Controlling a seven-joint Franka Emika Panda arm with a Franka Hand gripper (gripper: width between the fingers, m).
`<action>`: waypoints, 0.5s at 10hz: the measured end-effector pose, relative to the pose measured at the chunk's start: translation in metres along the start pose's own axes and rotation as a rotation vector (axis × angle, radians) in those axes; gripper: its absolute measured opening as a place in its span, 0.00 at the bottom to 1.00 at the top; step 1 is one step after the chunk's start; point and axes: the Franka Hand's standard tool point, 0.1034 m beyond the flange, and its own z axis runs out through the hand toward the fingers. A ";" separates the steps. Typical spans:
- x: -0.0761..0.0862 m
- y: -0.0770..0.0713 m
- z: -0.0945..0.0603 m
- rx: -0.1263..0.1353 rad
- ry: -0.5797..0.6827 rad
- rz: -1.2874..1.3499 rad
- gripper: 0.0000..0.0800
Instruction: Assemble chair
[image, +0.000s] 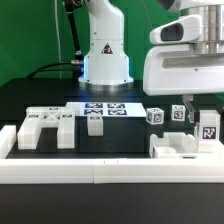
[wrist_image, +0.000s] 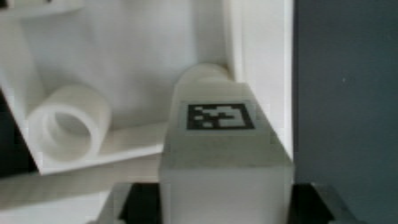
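My gripper (image: 197, 104) hangs at the exterior view's right, shut on a white chair bar (image: 208, 126) with a square tag. In the wrist view the bar (wrist_image: 221, 130) fills the space between my dark jaws (wrist_image: 217, 205), which press on both its sides. It stands upright just above a white chair part (image: 178, 148) near the front rail; that part shows a round socket (wrist_image: 64, 130) in the wrist view. A slotted chair panel (image: 45, 125) lies at the left, and a small cube (image: 95, 122) lies beside it. Two tagged cubes (image: 155, 117) stand in mid table.
The marker board (image: 106, 108) lies flat in front of the robot base (image: 104, 55). A long white border rail (image: 100, 170) runs along the front edge and turns up at the left end (image: 8, 140).
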 end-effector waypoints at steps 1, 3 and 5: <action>0.000 0.000 0.000 0.001 0.000 0.055 0.36; 0.002 0.002 0.001 0.008 0.006 0.315 0.36; 0.003 0.004 0.002 0.008 0.005 0.507 0.36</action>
